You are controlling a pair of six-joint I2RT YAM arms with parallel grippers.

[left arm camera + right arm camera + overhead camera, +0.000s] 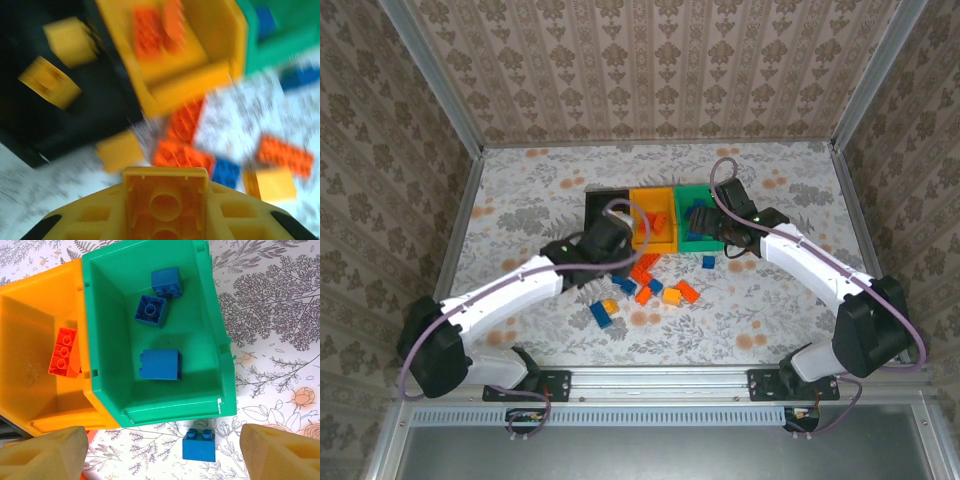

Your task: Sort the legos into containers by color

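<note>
My left hand gripped a yellow brick, which I judged next needed carrying over the black bin; my right hand hung open by the green bin.

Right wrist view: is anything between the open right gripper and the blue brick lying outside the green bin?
Nothing visible does. The small blue plastic brick lies alone on the table, just outside the green plastic bin, facing the open right gripper.
</note>
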